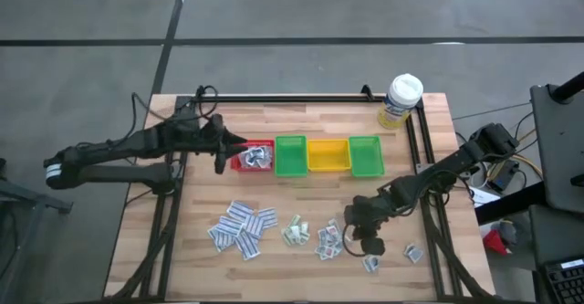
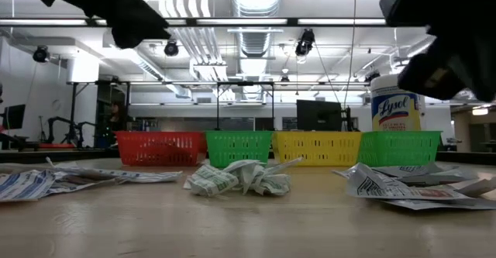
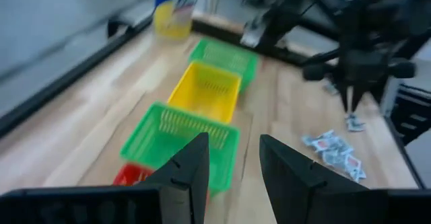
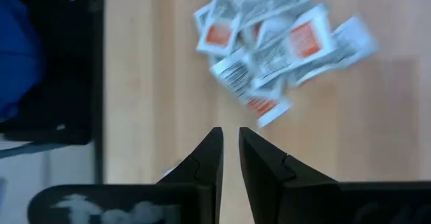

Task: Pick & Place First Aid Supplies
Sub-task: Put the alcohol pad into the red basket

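The wooden table (image 1: 301,194) carries everything, with a black rail frame along its far edge and sides. Two dark arms reach over it. The left arm comes in from the left side, and the left gripper (image 1: 222,151) hangs over the left end of the row of bins, just beside the red bin (image 1: 256,156). In its wrist view the two fingers (image 3: 189,173) stand apart with a clear gap and nothing between them. The right arm comes in from the right side, and the right gripper (image 1: 351,240) points down over the near right part of the table, close to a heap of packets. Its fingers (image 4: 210,158) are drawn close together with only a thin slit left, and nothing shows between them.

Four small bins stand in a row across the middle of the table, touching side to side: the red bin at the left, which holds some white packets, then a green bin (image 1: 291,154), a yellow bin (image 1: 328,154) and a second green bin (image 1: 365,154). A white-capped bottle (image 1: 401,100) with a yellow label stands at the far right corner.

The first aid packets lie on the near half of the table in loose heaps: blue-printed strips (image 1: 242,227) at the left, green-printed ones (image 1: 294,231) in the middle, red-printed ones (image 1: 328,240) just left of the right gripper, and a few single packets (image 1: 412,253) at the near right.
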Motion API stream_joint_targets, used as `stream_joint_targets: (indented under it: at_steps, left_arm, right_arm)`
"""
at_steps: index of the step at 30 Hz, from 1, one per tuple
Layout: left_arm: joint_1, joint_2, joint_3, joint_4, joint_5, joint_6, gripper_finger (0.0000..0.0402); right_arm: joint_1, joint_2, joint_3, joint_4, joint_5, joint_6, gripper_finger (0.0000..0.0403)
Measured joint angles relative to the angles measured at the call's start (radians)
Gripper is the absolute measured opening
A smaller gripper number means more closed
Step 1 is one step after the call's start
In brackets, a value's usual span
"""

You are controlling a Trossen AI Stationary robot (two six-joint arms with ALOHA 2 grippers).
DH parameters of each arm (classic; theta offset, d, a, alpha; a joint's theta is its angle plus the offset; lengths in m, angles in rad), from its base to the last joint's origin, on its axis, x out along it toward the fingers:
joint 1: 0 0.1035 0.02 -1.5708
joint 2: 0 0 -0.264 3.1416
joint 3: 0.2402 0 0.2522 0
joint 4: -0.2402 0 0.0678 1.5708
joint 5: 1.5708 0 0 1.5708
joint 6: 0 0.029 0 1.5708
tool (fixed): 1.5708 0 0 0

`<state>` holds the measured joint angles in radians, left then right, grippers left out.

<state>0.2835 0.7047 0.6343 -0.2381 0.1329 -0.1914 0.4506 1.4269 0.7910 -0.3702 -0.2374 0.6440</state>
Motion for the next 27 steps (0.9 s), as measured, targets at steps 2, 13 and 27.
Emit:
stream_joint_targets:
  at_steps: [2,13,27]
  left_arm:
    - [-0.017,-0.037,-0.042,0.059,0.000,0.019,0.0124]
    - [-0.046,-0.223,-0.263,0.226,0.004,0.038,0.0124]
    - [-0.049,-0.356,-0.354,0.247,0.008,0.036,0.0124]
  right_arm:
    - [0.012,0.000,0.000,0.003,-0.028,0.040,0.0048]
    - [0.173,-0.049,0.000,-0.135,-0.048,0.424,0.0043]
    - [0.350,-0.050,0.000,-0.105,0.196,0.548,0.0043]
